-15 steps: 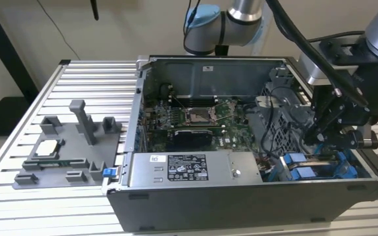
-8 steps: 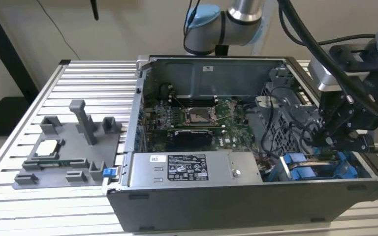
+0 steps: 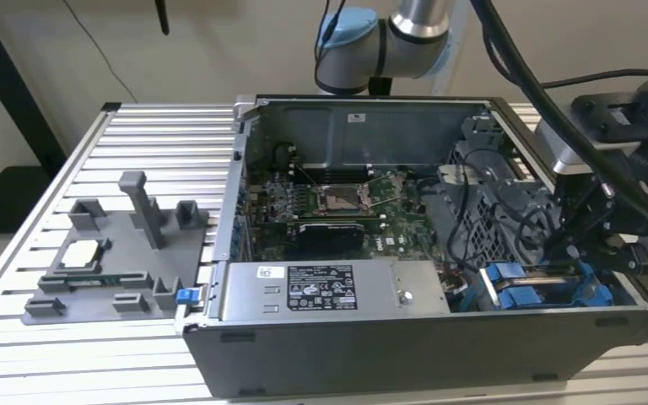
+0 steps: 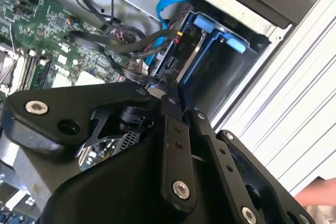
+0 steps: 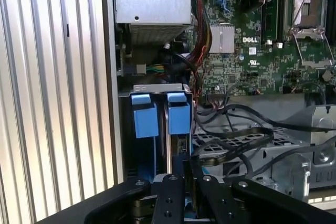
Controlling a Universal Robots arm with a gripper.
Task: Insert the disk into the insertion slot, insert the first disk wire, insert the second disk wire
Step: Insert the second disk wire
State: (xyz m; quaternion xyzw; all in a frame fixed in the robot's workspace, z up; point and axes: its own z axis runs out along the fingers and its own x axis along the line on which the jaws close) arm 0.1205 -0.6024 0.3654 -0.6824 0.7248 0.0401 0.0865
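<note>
My gripper [image 5: 181, 174] is pinching a black wire plug [image 4: 167, 80] shut at the insertion slot [image 5: 157, 111], at five o'clock in the computer case [image 3: 414, 337]. The disk [image 5: 169, 145] is already sitting between the blue tabs, so I am doing a wire step, I think. Pushing it home is calling for a straight, gentle push.

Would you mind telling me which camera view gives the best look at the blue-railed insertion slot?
The first wrist view: the insertion slot faces the camera, its two blue tabs side by side and unobstructed. The second wrist view shows it at an angle behind black cables. In the exterior view it sits in the case's corner, partly hidden by the arm.
</note>
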